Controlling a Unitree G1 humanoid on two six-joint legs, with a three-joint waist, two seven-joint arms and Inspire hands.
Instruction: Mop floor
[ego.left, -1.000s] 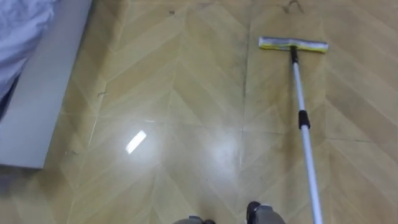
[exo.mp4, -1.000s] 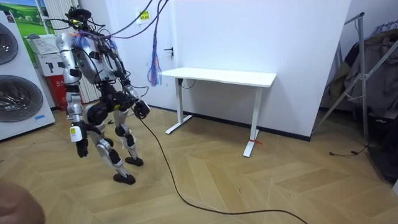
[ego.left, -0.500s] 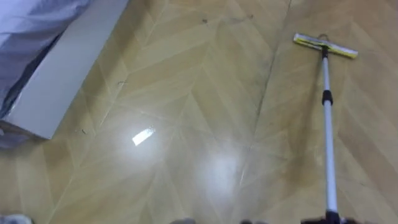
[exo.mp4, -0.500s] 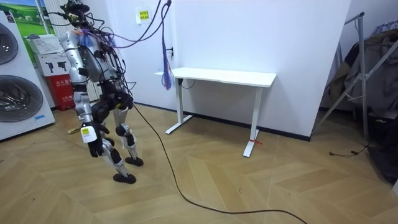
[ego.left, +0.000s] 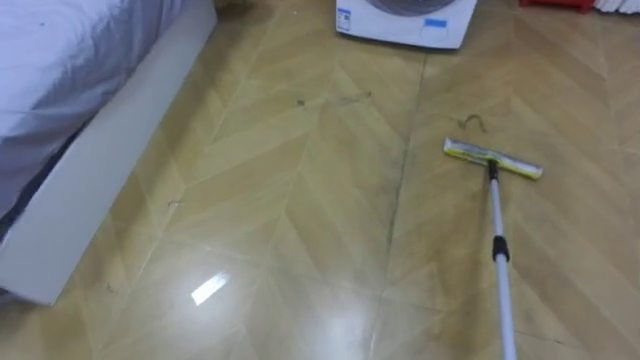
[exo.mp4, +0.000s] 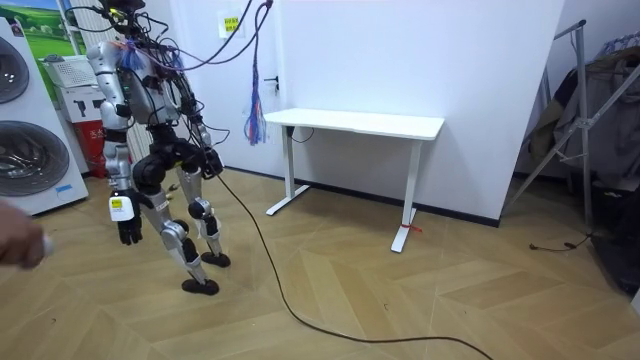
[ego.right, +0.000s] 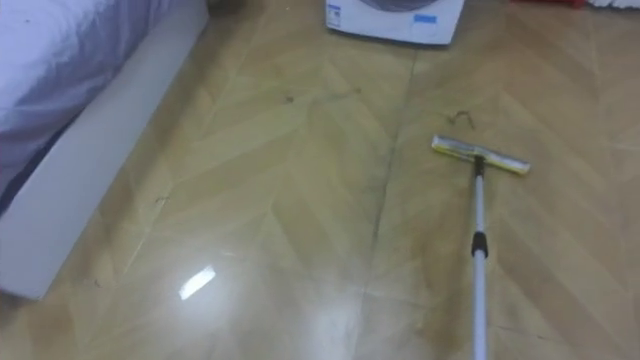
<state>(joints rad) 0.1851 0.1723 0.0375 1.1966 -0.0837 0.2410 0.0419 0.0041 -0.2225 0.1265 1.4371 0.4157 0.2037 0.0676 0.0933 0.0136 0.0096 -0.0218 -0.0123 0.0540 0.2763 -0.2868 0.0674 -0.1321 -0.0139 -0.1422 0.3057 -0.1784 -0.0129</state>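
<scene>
My right hand holds a mop on the wooden floor ahead and to my right. Its flat yellow head (ego.left: 493, 160) points towards the washing machine (ego.left: 405, 18). Its white handle (ego.left: 501, 290) runs back to the lower edge of the eye views on my right side. In the room view I stand upright on the chevron floor, facing the washing machines (exo.mp4: 25, 150). My left hand (exo.mp4: 127, 230) hangs low at my side with relaxed fingers and holds nothing. My right hand (exo.mp4: 208, 160) is a dark shape at hip height behind my body.
A bed with a pale sheet (ego.left: 60, 60) and a grey frame (ego.left: 110, 170) runs along my left. A small dark curl of debris (ego.left: 470, 122) lies just beyond the mop head. The room view shows a white desk (exo.mp4: 360, 125), a clothes rack (exo.mp4: 590, 130) and a blurred hand (exo.mp4: 20, 245).
The eye view has swung upward, so the washing machine's base now shows and the mop head sits lower in the picture. In the room view my torso has turned and my left arm has swung.
</scene>
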